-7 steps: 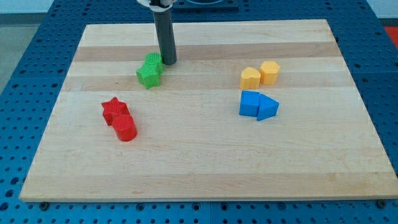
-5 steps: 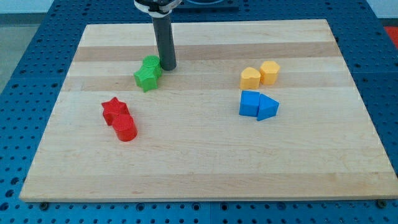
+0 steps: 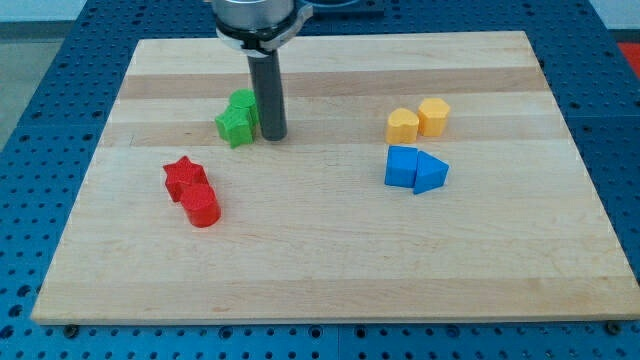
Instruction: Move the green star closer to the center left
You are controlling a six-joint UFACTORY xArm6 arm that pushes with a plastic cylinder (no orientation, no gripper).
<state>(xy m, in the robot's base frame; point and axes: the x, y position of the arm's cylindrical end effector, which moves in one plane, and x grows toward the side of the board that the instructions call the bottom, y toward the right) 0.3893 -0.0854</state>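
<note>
The green star (image 3: 234, 126) sits toward the table's (image 3: 330, 270) top-left area, with another green block (image 3: 243, 103) touching it behind. My tip (image 3: 273, 135) rests just beside its right; there is no hand to close. Light, rigid plastic, it should slide easily but may spin if pushed off-centre.

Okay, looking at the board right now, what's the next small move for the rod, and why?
Probably a short push toward the view's left and slightly down: my tip sits right beside the green star on its right, so pushing that way should slide it toward centre left.
</note>
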